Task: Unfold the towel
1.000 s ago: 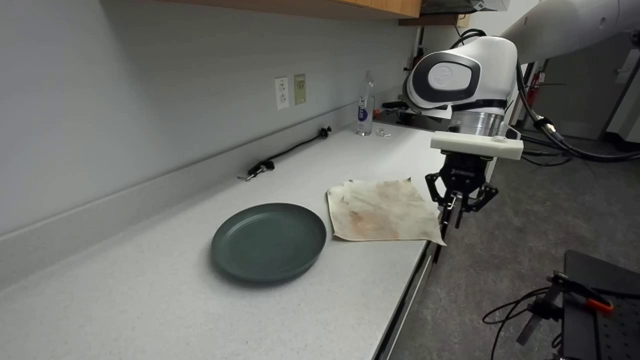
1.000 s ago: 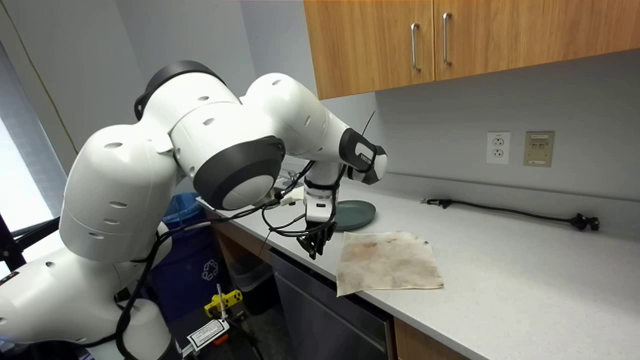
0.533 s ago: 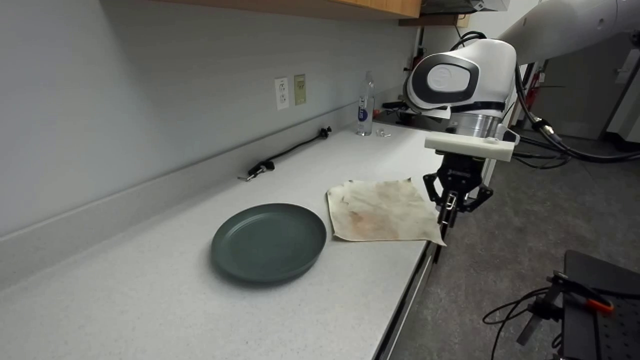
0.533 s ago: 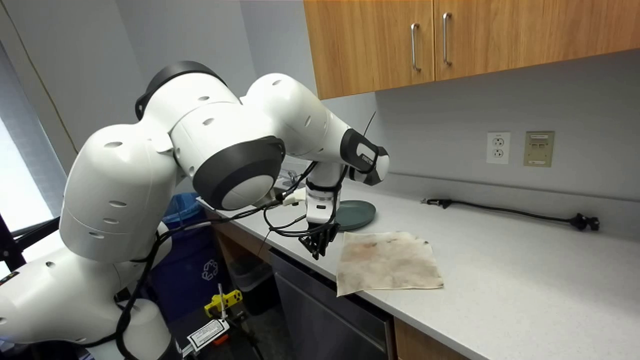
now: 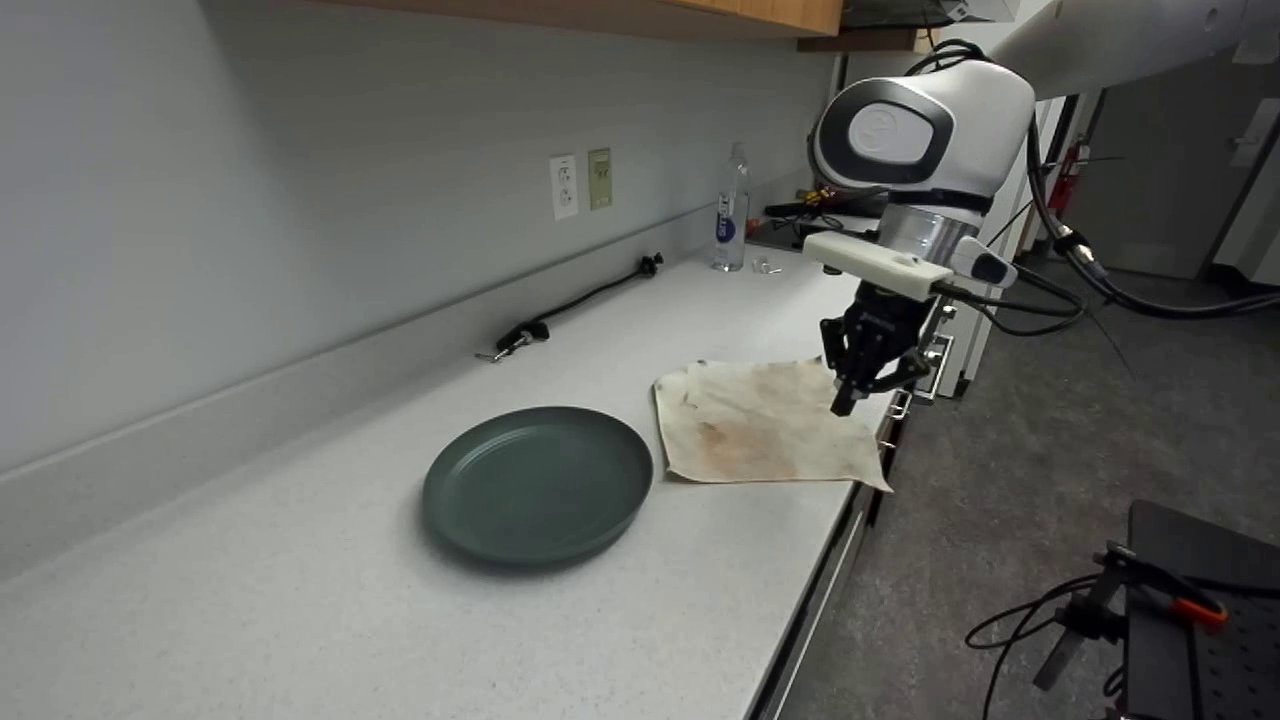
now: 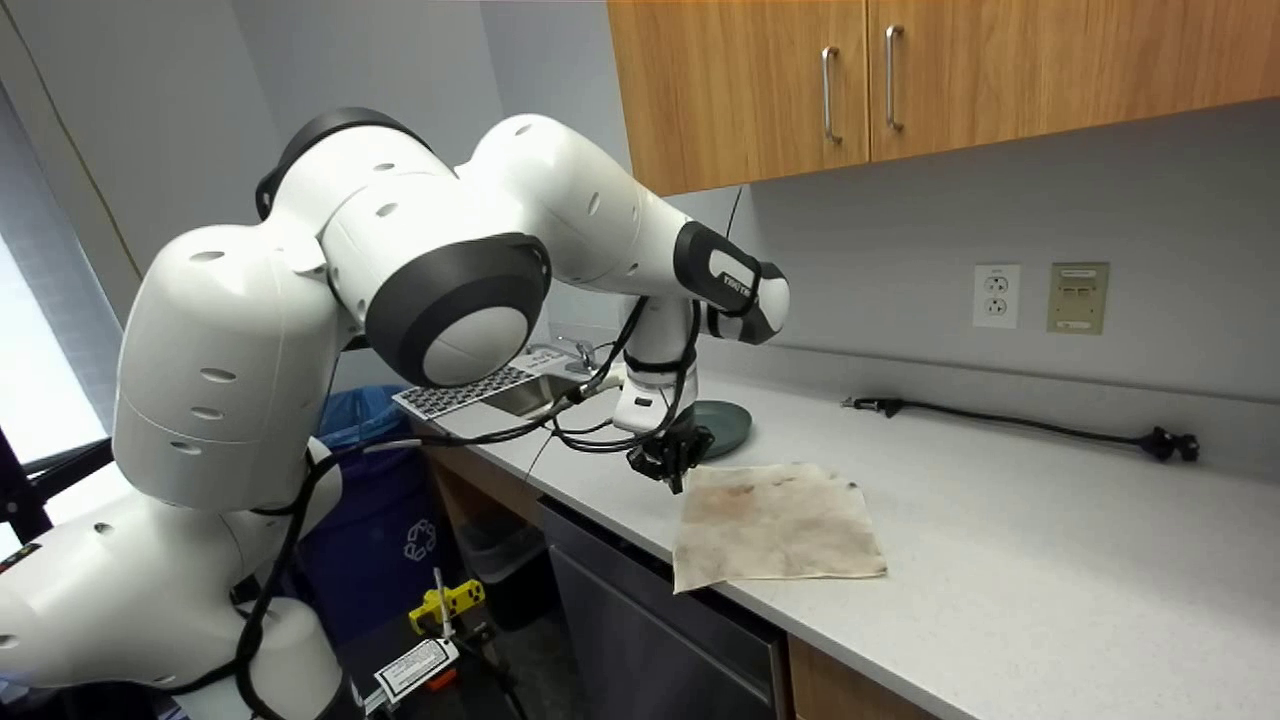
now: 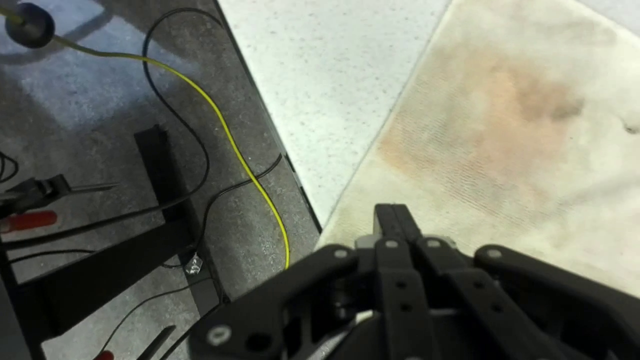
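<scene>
The towel (image 5: 760, 425) is a cream cloth with brown stains. It lies flat on the counter as a rough square, its near corner hanging slightly over the front edge. It also shows in an exterior view (image 6: 778, 530) and fills the right of the wrist view (image 7: 500, 150). My gripper (image 5: 842, 405) is tilted and hovers above the towel's side near the counter's front edge. It also shows in an exterior view (image 6: 676, 485). In the wrist view the fingertips (image 7: 391, 206) are pressed together with nothing between them, and the towel lies apart below them.
A dark green plate (image 5: 538, 485) lies beside the towel. A black rod with clamps (image 5: 580, 300) lies along the wall. A clear bottle (image 5: 732, 210) stands farther along the counter (image 5: 640, 620). A wooden cabinet (image 6: 950, 80) hangs above. Cables (image 7: 240, 155) lie on the floor.
My gripper has moved in over the counter, lifted slightly and tilted. Its fingers seemed slightly apart a second ago and are together now. The towel and plate have not moved.
</scene>
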